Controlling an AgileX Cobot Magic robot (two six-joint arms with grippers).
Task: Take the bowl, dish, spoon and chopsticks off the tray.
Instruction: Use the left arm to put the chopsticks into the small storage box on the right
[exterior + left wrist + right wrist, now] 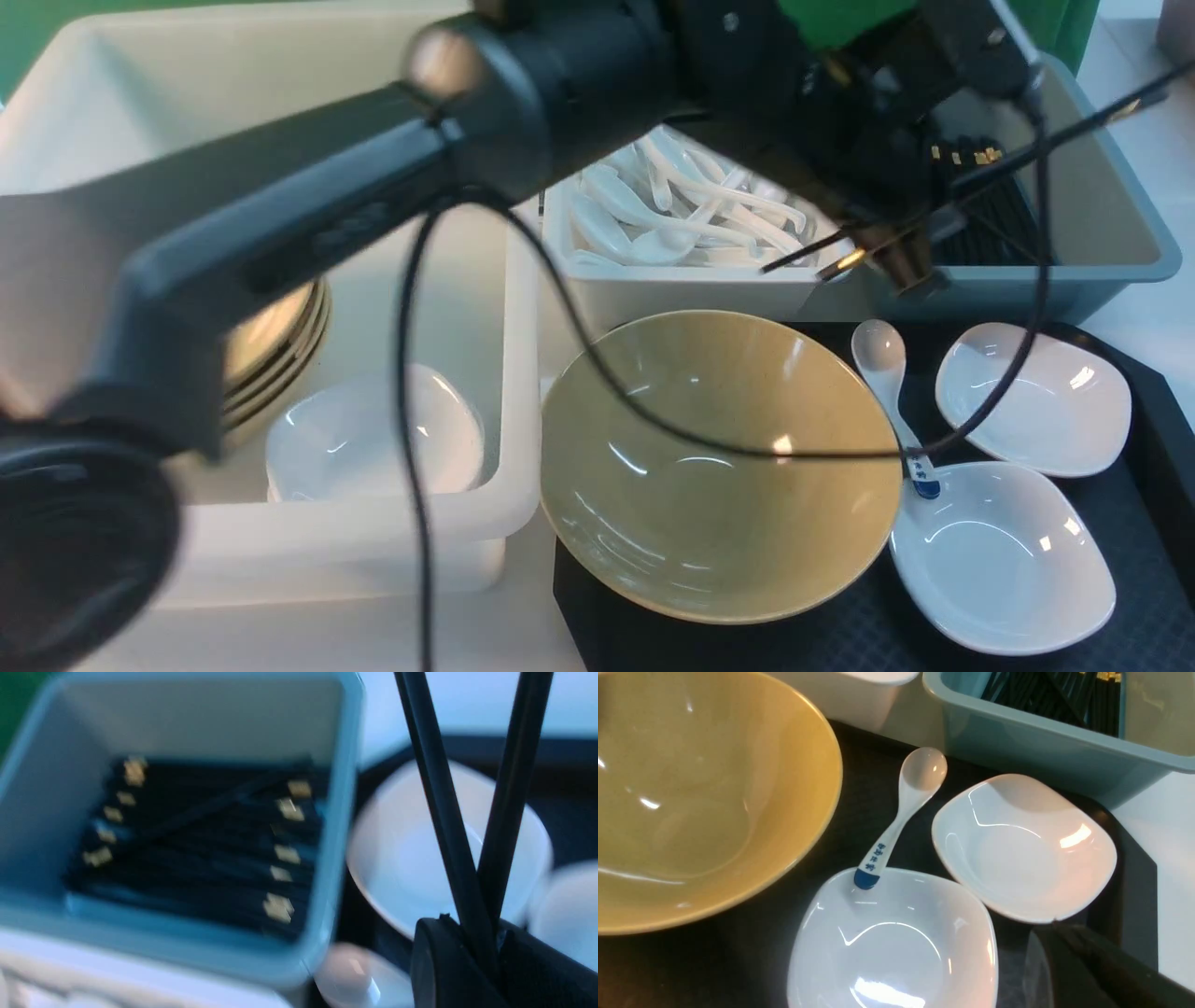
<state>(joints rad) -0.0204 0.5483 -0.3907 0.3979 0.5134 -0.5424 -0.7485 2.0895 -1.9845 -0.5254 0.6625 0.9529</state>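
Left gripper (486, 952) is pinching the chopsticks (444, 812). The jaws are pressed on both sticks at 1 spot, so they splay into a V instead of lying parallel. In the front view the left arm reaches across to the right and hangs the pair over the blue-grey tub (1111, 233), which already has black chopsticks inside, so that is likely the drop spot. With the sticks splayed this wide, 1 could catch the tub wall on release. Right gripper (1069, 952) shows only as a dark edge, pressed together with nothing in it, parked above the tray (822, 644). Bowl (719, 467) sits on the tray's left part, beside the big white tub (504, 420) with stacked bowls and dishes. Spoon (892, 392) lies between the bowl and the far dish (1032, 397), its blue tip propped on the near dish (1004, 555) rim. The spoon tub (691, 299) stands behind the bowl. Chopsticks step looks underway; bowl, 2 dishes and spoon not yet cleared.
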